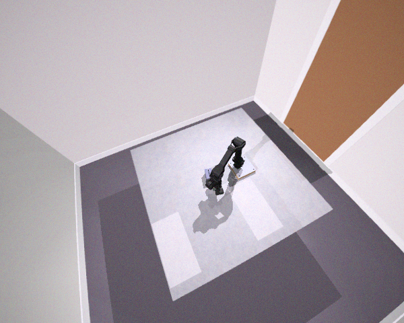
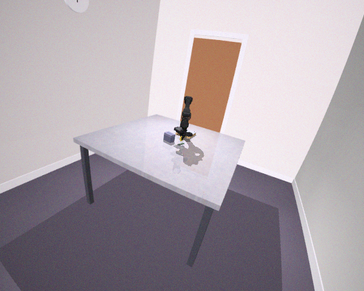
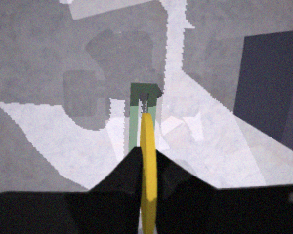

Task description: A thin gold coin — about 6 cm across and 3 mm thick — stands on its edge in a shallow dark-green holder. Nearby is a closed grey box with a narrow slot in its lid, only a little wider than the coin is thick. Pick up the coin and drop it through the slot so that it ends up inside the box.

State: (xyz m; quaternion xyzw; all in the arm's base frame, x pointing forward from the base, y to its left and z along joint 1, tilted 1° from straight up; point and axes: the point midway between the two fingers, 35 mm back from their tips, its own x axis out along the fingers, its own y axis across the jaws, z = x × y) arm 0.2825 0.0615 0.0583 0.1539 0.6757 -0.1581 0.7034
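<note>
My gripper (image 3: 143, 154) (image 2: 181, 135) (image 1: 219, 190) is shut on the gold coin (image 3: 147, 185) (image 2: 180, 137), which I see edge-on between the dark fingers in the wrist view. The coin is lifted clear of the dark-green holder (image 3: 146, 96) (image 2: 179, 143), which lies on the table just below and ahead of it. The grey box (image 3: 271, 93) (image 2: 168, 136) (image 1: 207, 171) stands off to one side of the gripper; its slot is not visible in any view.
The grey-white table (image 2: 128, 150) (image 1: 181, 201) carries the arm on a small wooden base plate (image 1: 246, 169) near its far edge. Arm shadows fall across the table top. A brown door (image 2: 212, 81) stands behind the table.
</note>
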